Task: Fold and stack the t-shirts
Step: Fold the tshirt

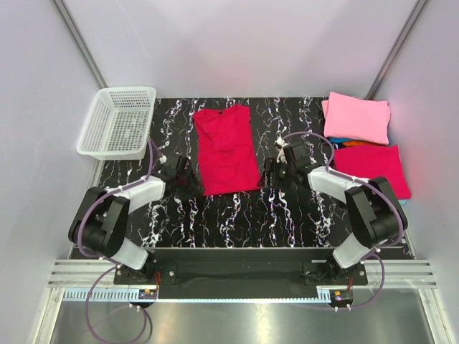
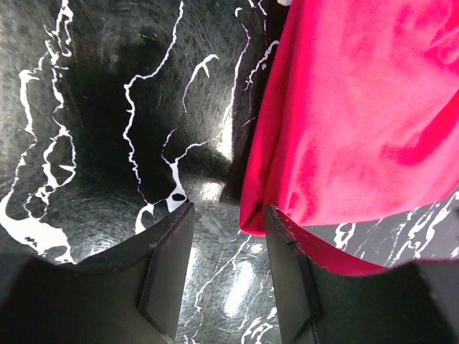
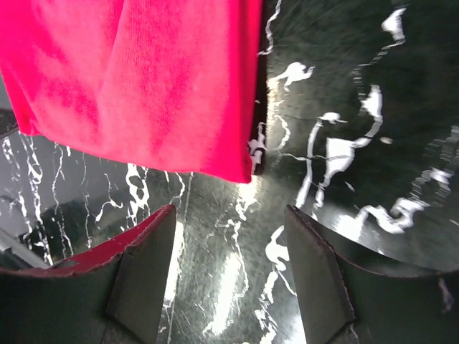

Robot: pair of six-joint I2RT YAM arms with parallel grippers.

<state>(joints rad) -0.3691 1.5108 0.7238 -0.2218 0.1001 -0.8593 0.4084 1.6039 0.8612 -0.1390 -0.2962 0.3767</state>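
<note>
Overhead view: bright, even, sharp, soft shadows. Wrist views: white glare on glossy table (image 2: 107,107) just ahead of left gripper (image 2: 228,211) and right gripper (image 3: 231,209). Beyond the fingertips, red t-shirt (image 2: 358,107) oversaturated, soft. Finger bases dark, blurred; edges bowed.

Tabletop (image 1: 237,215): black, white marble veining.
Centre t-shirt (image 1: 226,150): plain crimson red.
Pink t-shirt (image 1: 356,117), far right, folded: plain pale pink.
Red folded t-shirt (image 1: 373,168), right, nearer: crimson red.
Turquoise sliver (image 1: 337,141) and orange sliver (image 1: 355,143), between those two.
Mesh basket (image 1: 93,125), far left: white, fine grid.
Left arm (image 1: 136,192), right arm (image 1: 331,183): white shells, black joints.
</note>
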